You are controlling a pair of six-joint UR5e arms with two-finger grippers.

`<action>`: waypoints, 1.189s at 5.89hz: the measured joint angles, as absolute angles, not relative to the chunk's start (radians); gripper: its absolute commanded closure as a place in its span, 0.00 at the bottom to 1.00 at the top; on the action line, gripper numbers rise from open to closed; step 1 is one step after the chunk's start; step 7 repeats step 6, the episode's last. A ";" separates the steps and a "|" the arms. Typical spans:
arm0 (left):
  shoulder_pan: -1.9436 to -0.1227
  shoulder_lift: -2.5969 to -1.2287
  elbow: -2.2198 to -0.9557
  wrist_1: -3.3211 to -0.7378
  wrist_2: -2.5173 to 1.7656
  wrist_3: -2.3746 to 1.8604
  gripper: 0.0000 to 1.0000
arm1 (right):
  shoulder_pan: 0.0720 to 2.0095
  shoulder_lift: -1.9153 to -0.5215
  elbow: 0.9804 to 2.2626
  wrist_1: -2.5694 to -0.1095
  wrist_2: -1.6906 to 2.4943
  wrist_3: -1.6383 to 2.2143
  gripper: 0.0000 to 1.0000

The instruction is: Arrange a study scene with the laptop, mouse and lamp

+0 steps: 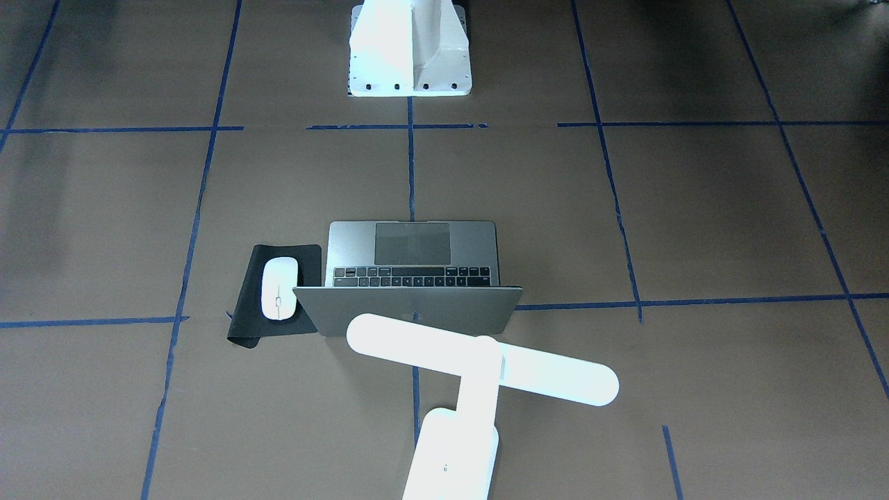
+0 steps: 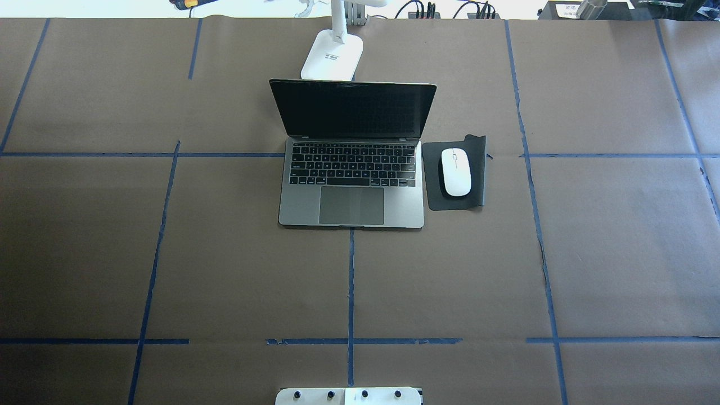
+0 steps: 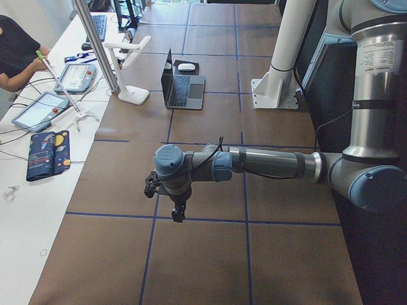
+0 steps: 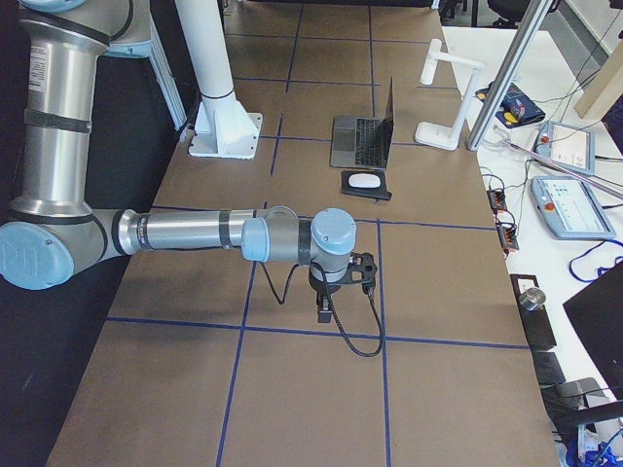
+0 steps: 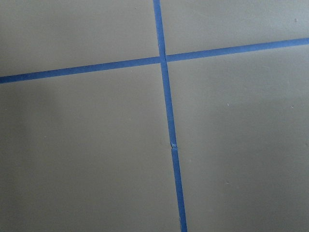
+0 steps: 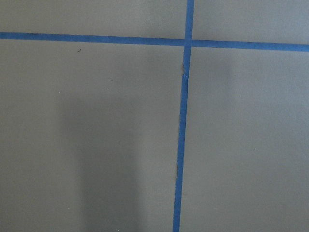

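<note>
the left arm [image 3: 267, 163] is silver-grey metal tubing with pale blue caps on its round joints and dark grey collars. a thin black cable [image 3: 221, 143] curls over its wrist. the right arm [image 4: 185, 232] matches, with a longer looping cable [image 4: 348, 341]. white printed labels [image 3: 372, 60] mark both upright segments. the left gripper [image 3: 179, 215] and right gripper [image 4: 324, 313] are small and black. the white pedestal [image 1: 410, 55] has dark bolts along its foot.

Grey laptop [image 2: 351, 169], white mouse [image 2: 455, 171], white lamp [image 2: 332, 56]
</note>
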State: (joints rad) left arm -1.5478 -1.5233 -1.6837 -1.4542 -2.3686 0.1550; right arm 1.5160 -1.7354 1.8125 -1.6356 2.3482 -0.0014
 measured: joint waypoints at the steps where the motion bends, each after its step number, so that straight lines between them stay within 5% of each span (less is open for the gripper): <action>1: -1.546 -1.523 -1.684 -1.454 -2.368 0.155 0.00 | 1.517 -1.735 1.814 -1.636 2.326 -0.005 0.00; 7: -1.544 -1.516 -1.686 -1.454 -2.368 0.155 0.00 | 1.535 -1.739 1.806 -1.638 2.349 -0.009 0.00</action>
